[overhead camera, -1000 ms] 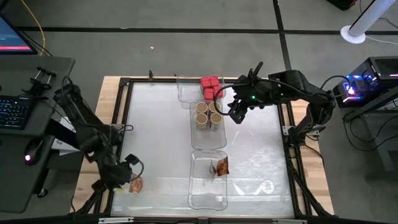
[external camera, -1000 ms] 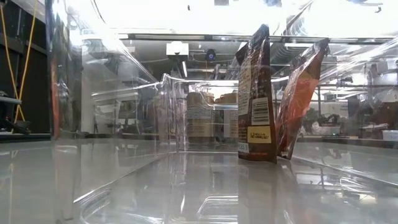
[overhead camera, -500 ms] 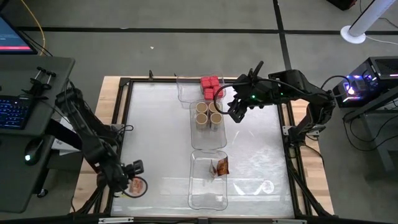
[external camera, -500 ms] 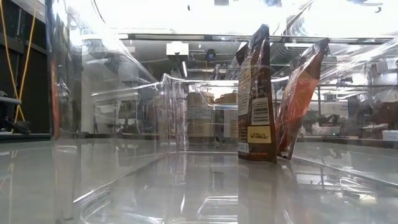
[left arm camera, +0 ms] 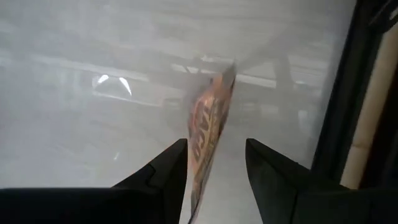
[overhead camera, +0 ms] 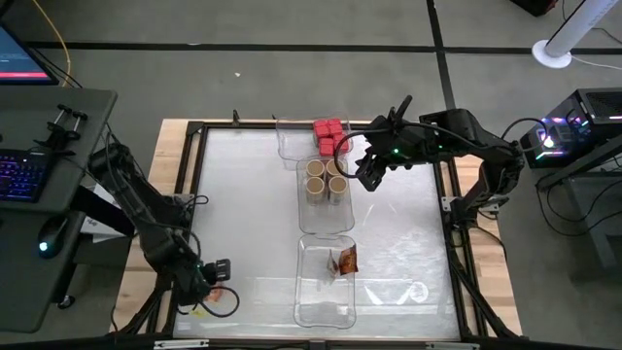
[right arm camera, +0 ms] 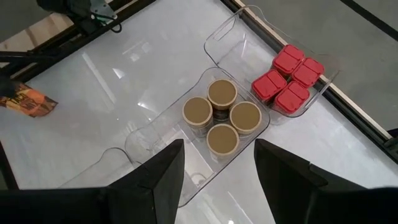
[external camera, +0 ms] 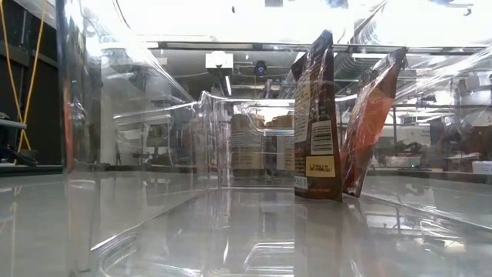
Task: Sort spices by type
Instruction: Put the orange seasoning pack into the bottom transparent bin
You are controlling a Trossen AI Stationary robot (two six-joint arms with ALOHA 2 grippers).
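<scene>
the worktop (overhead camera: 243, 214) carries three clear trays (overhead camera: 326, 204) in a row down its middle. the far tray holds four red containers (overhead camera: 329, 135), the middle one four tan-topped jars (overhead camera: 325, 180), the near one standing packets (overhead camera: 344, 261). the right hand (overhead camera: 363, 177) hovers beside the jars, fingers apart and empty. the left hand (left arm camera: 211, 163), at the near left corner, is clamped on a brown-orange packet (left arm camera: 207, 134).

Down table centre, one behind the other: far tray (overhead camera: 292, 144) with red boxes (overhead camera: 328, 136); middle tray (overhead camera: 326, 216) with jars (overhead camera: 326, 179); near tray (overhead camera: 325, 292) with upright packets (overhead camera: 342, 262). Open tabletop (overhead camera: 243, 204) either side. Raised frame (overhead camera: 190, 165) along edges.
</scene>
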